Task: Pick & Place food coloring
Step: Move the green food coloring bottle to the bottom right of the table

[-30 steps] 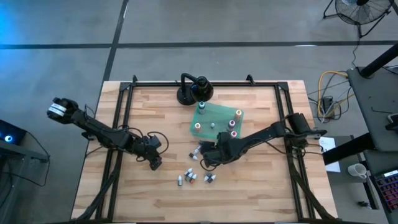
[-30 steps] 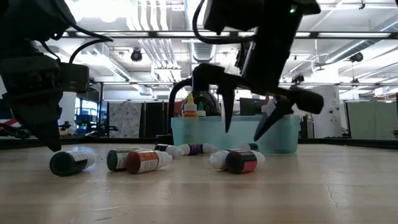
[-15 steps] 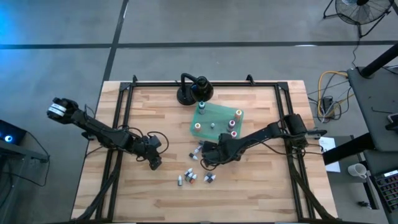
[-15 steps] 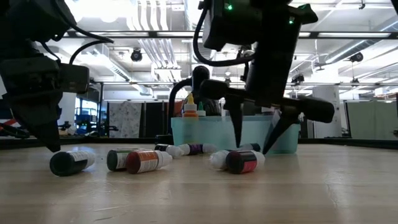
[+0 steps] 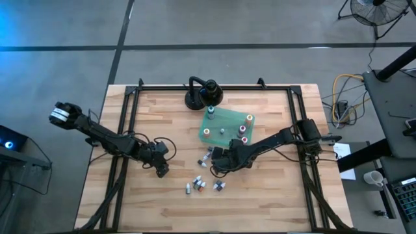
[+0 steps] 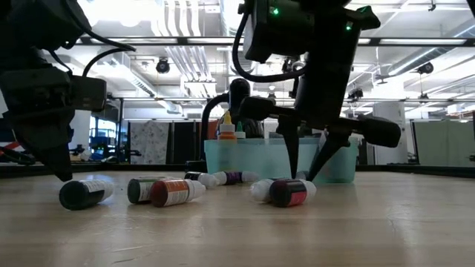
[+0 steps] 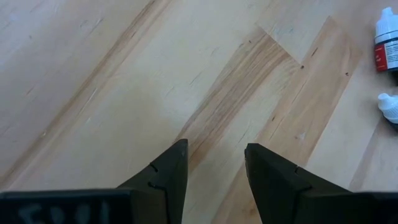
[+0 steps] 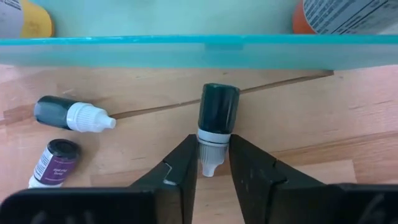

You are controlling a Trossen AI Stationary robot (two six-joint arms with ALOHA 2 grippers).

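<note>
High view shows six food coloring bottles standing upright on the green tray (image 5: 226, 123), a loose group near the tray's front edge and another few lying on the bare wooden table (image 5: 260, 195) nearer the front; the exact count on the table is hard to tell. Right wrist view gives three lying bottles: a dark-bodied bottle (image 8: 217, 121) with white tip, another dark bottle (image 8: 71, 114) and a purple-labelled bottle (image 8: 53, 163). The right gripper (image 8: 209, 163) sits just before the tray's edge, its fingers pinching the white neck of the dark-bodied bottle, which lies on the table. The black stand (image 5: 203, 94) rises behind the tray. The left gripper (image 7: 211, 165) hovers over bare wood well to the left, fingers spread with nothing between them; a red-labelled bottle (image 7: 387, 50) lies beyond it.
</note>
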